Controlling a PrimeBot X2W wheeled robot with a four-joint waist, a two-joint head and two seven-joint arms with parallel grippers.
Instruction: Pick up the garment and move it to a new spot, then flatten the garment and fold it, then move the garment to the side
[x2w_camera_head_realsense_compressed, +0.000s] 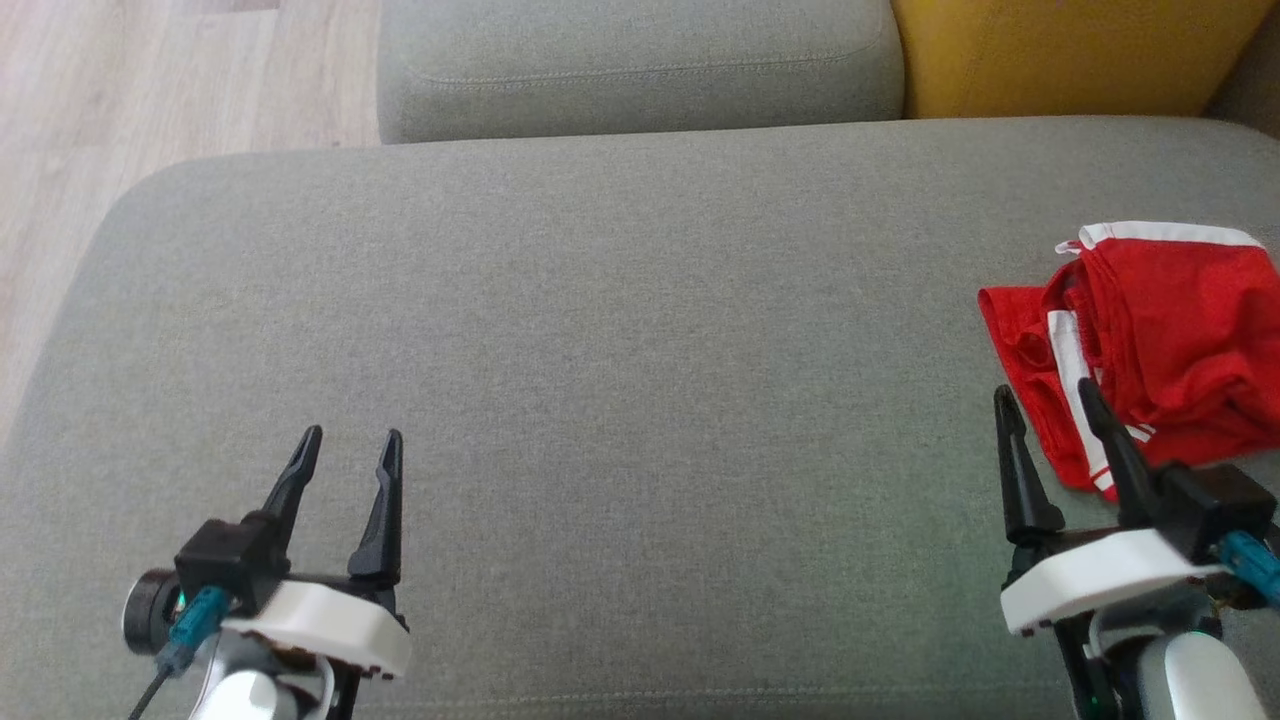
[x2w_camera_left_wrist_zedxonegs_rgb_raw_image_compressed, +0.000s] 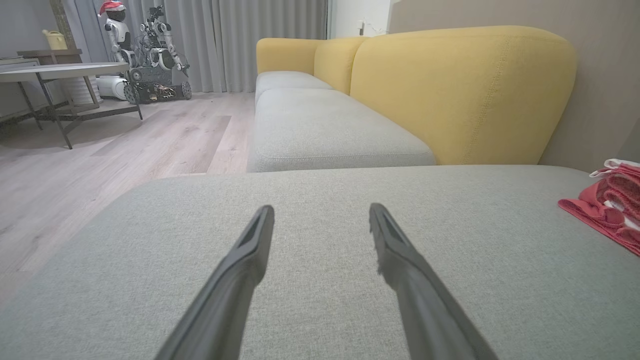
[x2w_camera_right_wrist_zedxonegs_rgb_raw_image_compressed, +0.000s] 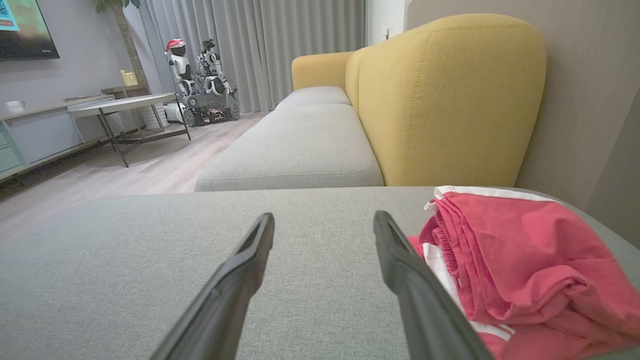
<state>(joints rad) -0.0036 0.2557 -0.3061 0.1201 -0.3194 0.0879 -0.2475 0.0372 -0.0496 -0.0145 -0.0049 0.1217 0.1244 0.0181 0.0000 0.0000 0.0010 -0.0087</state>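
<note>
On the right end of the wide grey seat cushion (x2w_camera_head_realsense_compressed: 600, 350) lies the garment (x2w_camera_head_realsense_compressed: 1170, 320), a pair of red shorts with white stripes. It is folded into a compact bundle, with a white band along its far edge. From the head camera, the right gripper (x2w_camera_head_realsense_compressed: 1044, 390) stands just in front of this bundle. Its two dark fingers are spread apart with nothing between them. The outer finger crosses the near edge of the red cloth, and I cannot tell if it touches. The left gripper (x2w_camera_head_realsense_compressed: 354, 433) hangs over the left part of the same cushion, well apart from the shorts, its fingers also spread and empty.

The right wrist view adds the folds: the cloth is piled in several layers, just beside the right-hand finger. The left wrist view gives a thin red strip of the shorts at its far right edge. Both wrist views look further into the room: a yellow backrest (x2w_camera_right_wrist_zedxonegs_rgb_raw_image_compressed: 450, 100) behind a second grey seat (x2w_camera_right_wrist_zedxonegs_rgb_raw_image_compressed: 295, 150), grey curtains (x2w_camera_right_wrist_zedxonegs_rgb_raw_image_compressed: 300, 45), a wooden floor (x2w_camera_left_wrist_zedxonegs_rgb_raw_image_compressed: 75, 165), a low table (x2w_camera_left_wrist_zedxonegs_rgb_raw_image_compressed: 60, 72), and a small white robot (x2w_camera_left_wrist_zedxonegs_rgb_raw_image_compressed: 117, 25) with a red hat beside a wheeled machine (x2w_camera_left_wrist_zedxonegs_rgb_raw_image_compressed: 157, 87).
</note>
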